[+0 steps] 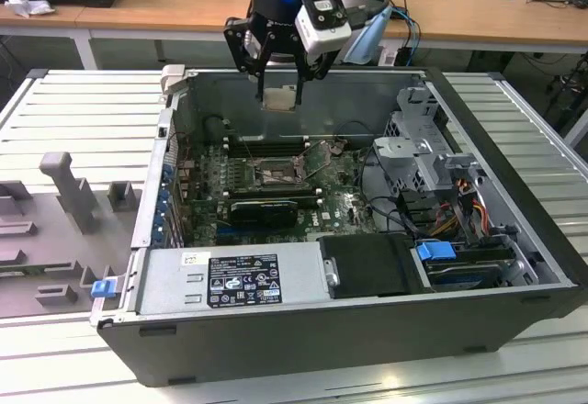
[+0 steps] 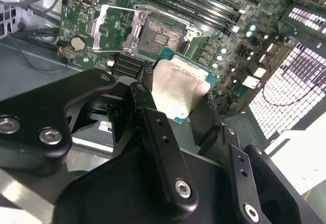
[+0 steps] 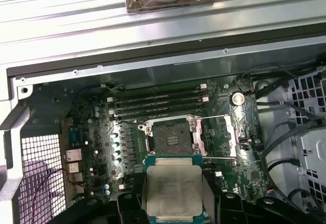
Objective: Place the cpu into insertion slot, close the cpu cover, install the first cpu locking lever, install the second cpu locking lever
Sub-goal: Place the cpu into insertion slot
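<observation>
My gripper [image 1: 279, 101] hangs over the open computer case, shut on the cpu [image 1: 279, 97], a small flat chip with a pale silver top. In both wrist views the cpu [image 2: 175, 84] [image 3: 173, 188] sits between the black fingers [image 2: 153, 127], held above the motherboard and apart from it. The insertion slot [image 1: 274, 176] [image 2: 159, 33] [image 3: 170, 138] is a dark square socket, bare, below and slightly ahead of the chip. The cpu cover [image 2: 133, 35] [image 3: 230, 135] stands swung open beside the socket.
Long black memory slots [image 3: 158, 102] run beside the socket. A black card [image 1: 262, 209], the power supply [image 1: 230, 280], a drive cage [image 1: 423, 138] and loose cables [image 1: 459, 211] crowd the case. A grey fixture [image 1: 64, 193] lies on the table at the exterior view's left.
</observation>
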Tool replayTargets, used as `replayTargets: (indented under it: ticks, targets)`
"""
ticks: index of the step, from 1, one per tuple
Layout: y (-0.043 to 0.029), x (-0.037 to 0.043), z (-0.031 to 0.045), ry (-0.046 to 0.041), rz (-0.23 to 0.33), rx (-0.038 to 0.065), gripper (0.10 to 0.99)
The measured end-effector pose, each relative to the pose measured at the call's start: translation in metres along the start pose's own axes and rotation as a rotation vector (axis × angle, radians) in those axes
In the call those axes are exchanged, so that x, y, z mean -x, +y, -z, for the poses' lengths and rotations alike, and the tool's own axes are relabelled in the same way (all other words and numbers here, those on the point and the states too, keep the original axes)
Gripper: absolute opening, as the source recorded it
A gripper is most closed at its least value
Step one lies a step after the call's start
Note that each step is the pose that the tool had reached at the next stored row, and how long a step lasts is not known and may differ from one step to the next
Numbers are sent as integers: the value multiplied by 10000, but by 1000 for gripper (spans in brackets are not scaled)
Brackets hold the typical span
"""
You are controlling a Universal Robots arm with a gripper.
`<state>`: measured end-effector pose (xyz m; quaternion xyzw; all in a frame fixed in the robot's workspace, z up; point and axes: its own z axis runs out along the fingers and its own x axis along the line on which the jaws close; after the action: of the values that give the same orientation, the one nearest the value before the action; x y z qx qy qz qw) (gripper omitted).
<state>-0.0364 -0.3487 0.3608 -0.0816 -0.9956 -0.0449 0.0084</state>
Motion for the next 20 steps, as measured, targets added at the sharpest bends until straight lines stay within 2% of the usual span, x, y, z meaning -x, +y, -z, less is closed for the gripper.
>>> replayTargets:
  ticks: [3, 5, 14, 20]
  targets:
    - [0, 0, -1, -51, -585, 14, 529]
    - [0, 0, -3, -118, -1334, 32, 529]
    - [-1, 0, -5, -213, -2412, 58, 529]
    - [-1, 0, -6, -295, -3329, 80, 529]
